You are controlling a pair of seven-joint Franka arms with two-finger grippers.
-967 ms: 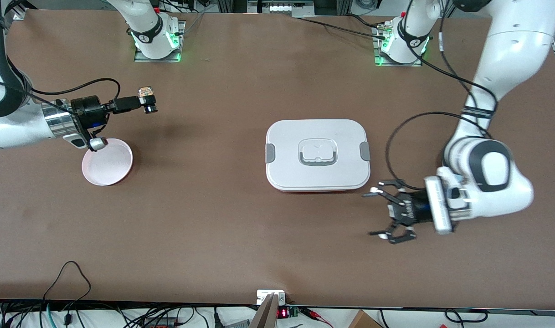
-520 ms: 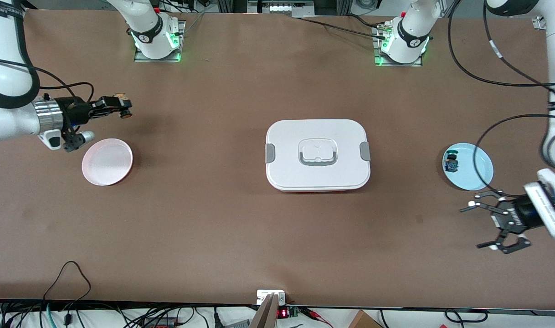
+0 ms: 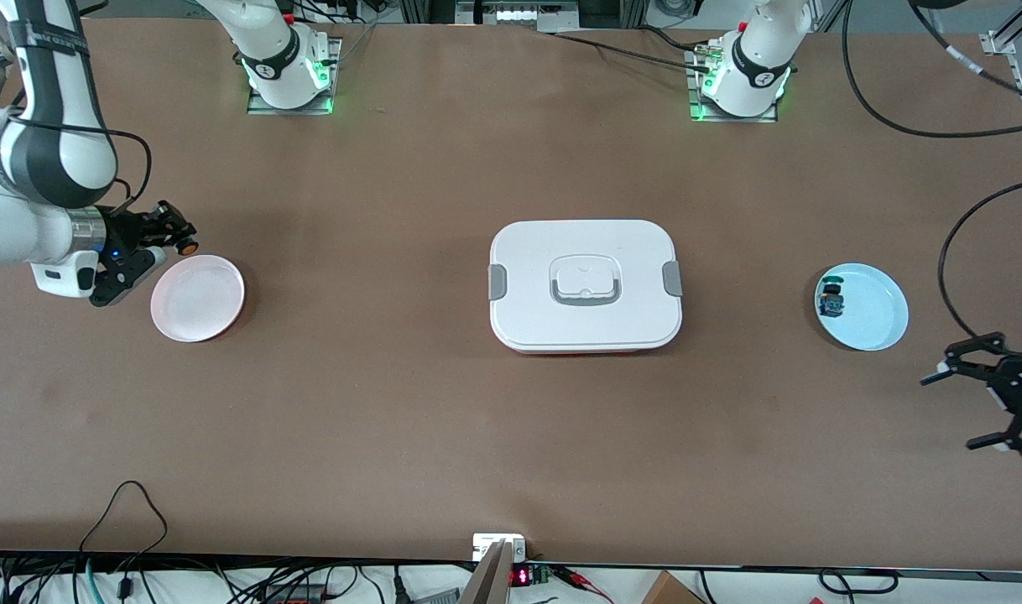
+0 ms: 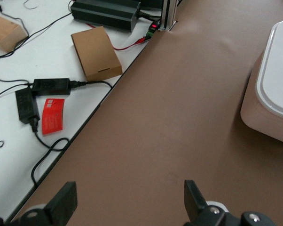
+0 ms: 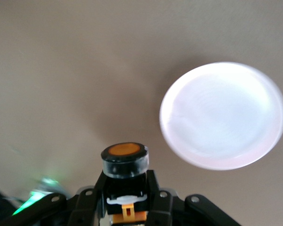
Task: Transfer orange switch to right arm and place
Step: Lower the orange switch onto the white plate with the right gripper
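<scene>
My right gripper [image 3: 174,236] is shut on the orange switch [image 3: 188,247], a black body with an orange cap. It holds the switch above the table, just off the rim of the pink plate [image 3: 197,298]. In the right wrist view the switch [image 5: 124,162] sits between the shut fingers of that gripper [image 5: 125,183], with the pink plate [image 5: 224,115] empty beside it. My left gripper [image 3: 972,411] is open and empty over the table at the left arm's end. Its fingers [image 4: 61,203] stand wide apart over bare table.
A white lidded box [image 3: 585,285] stands mid-table and also shows in the left wrist view [image 4: 273,89]. A light blue plate [image 3: 872,323] holds a small blue-green switch [image 3: 831,299]. Off the table's edge lie a cardboard box [image 4: 95,52] and cables.
My right gripper has carried the orange switch toward the right arm's end, close to the pink plate. My left gripper has drawn back to the left arm's end, uncovering the blue plate.
</scene>
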